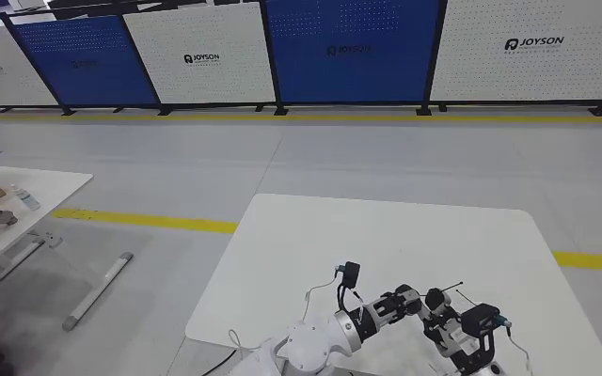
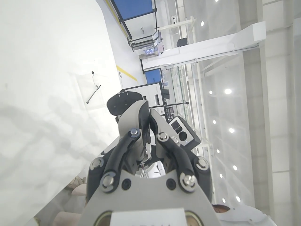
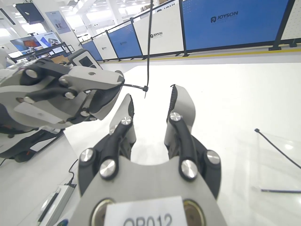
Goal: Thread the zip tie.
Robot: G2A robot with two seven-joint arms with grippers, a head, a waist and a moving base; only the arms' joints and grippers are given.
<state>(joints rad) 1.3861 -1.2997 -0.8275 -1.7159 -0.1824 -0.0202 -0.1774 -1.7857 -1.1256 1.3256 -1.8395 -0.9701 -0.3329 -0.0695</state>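
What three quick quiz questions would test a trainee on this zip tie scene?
1. True or false: the right gripper is shut on the zip tie.
2. Which holds the zip tie? A: the left gripper. B: a person's hand. C: nothing, it lies flat.
3. Fill in: the spare zip tie and clear sheet lie on the white ____.
Key: 1 false, it is open and empty; 2 A; 3 table.

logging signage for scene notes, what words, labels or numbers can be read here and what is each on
Fence panels: a logo and brand word, legible; brand print is not spelled out here.
Right gripper, white base label: a code, cut off at the picture's edge.
Left gripper, white base tag: print cut off.
Screens and posters in the hall: too small to read.
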